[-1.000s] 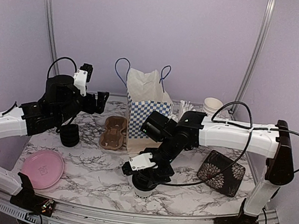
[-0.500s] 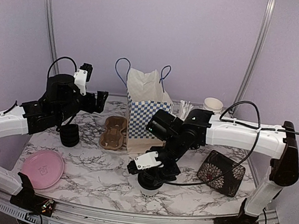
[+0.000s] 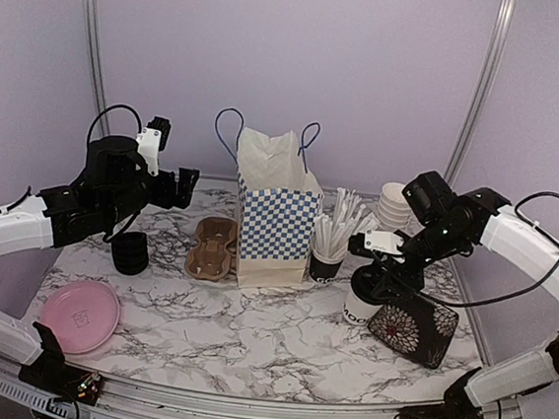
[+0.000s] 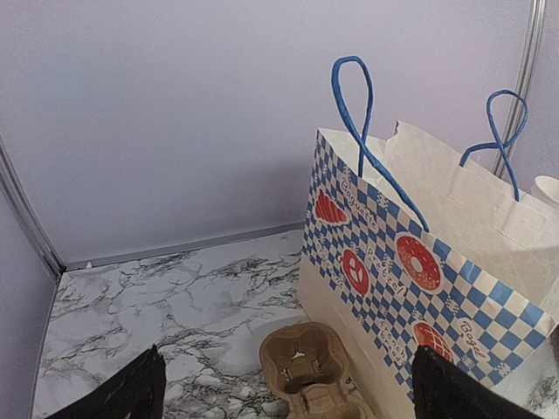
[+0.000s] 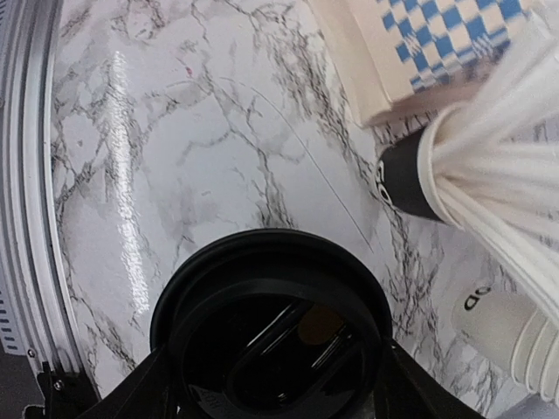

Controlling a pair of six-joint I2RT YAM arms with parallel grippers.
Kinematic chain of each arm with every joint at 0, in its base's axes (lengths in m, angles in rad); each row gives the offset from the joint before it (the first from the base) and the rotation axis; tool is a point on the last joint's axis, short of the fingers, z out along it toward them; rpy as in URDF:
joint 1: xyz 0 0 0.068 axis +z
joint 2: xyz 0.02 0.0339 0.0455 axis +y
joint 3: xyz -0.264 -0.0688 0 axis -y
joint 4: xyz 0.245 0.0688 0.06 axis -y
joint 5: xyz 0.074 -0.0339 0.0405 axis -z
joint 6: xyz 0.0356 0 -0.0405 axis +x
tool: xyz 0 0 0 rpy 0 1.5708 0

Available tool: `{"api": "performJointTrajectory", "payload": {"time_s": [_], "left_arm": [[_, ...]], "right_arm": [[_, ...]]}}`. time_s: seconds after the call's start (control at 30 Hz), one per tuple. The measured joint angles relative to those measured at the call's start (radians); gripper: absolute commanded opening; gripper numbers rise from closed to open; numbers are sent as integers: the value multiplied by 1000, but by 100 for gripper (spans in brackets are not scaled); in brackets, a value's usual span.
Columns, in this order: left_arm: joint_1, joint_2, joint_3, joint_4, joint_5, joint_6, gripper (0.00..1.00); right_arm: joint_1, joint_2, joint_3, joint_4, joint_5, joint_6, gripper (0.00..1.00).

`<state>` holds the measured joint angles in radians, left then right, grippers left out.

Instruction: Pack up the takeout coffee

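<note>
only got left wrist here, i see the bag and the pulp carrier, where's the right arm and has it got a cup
Observer: The right pincer grips a lidded cup over on the right, next to a dark patterned plate.
Operator: anything between that cup and the bag
Observer: Yes, a small black cup of white straws stands close beside the bag on its right.
Operator: any more cups around
Observer: A stack of unlidded white cups sits at the back right, behind the arm.
</note>
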<state>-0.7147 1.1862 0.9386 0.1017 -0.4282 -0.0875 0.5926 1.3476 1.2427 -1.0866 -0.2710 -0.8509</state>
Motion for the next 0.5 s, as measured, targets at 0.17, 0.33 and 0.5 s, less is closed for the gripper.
{"api": "performJointTrajectory", "payload": {"time_s": [0.17,0.33,0.5], "left_arm": [[5,0,8,-4,14,-1,99],[6,0,15,-11,29,0,98],[6,-3,15,-24,45,0,98]], "right_arm": [[-324,-38,-23,-18,2,-57,62],[-578,50,45,-48,-1,-97,61],[-731,170,142,-42,12,-93,61]]}}
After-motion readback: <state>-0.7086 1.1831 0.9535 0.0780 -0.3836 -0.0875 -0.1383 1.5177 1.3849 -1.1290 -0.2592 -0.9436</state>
